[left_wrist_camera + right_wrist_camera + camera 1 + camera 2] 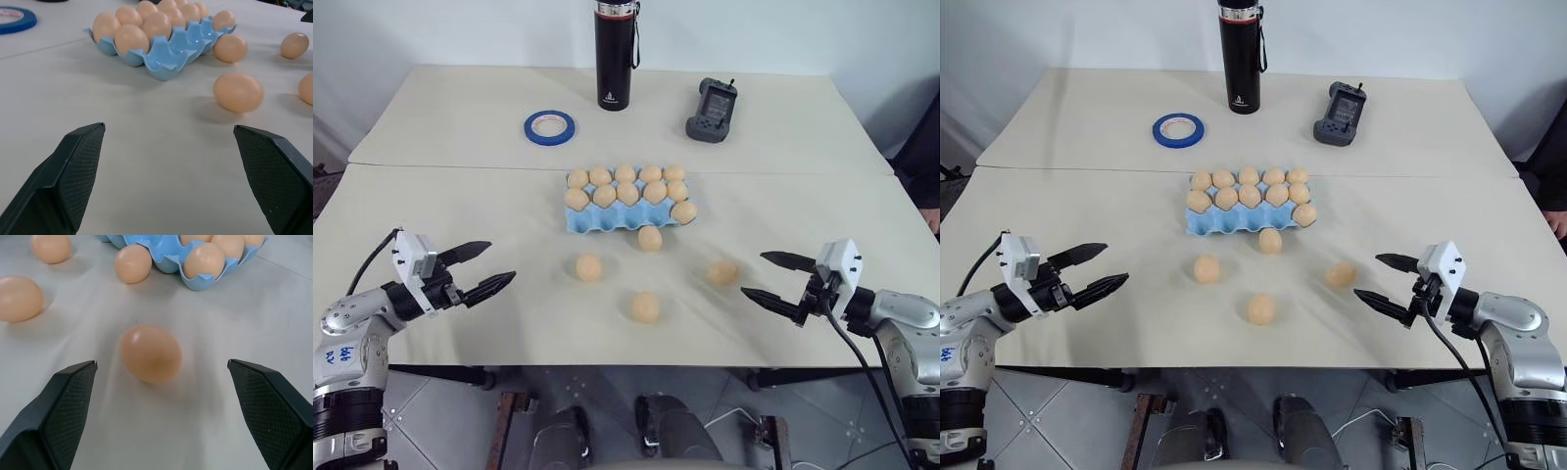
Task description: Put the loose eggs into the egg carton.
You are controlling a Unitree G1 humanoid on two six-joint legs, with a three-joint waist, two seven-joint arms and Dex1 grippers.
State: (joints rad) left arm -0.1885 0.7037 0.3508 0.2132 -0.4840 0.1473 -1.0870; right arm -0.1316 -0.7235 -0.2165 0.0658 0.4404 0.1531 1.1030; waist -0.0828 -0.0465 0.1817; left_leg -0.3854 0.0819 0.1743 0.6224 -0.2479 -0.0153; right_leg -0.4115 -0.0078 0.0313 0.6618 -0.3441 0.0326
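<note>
The right gripper (771,280), jaws wide and empty, points at the nearest loose egg (723,272); the equally open left gripper (481,269) stands farther off.

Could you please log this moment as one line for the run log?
left gripper: open, empty | right gripper: open, empty | loose eggs: four on table | egg carton: near row mostly empty
</note>
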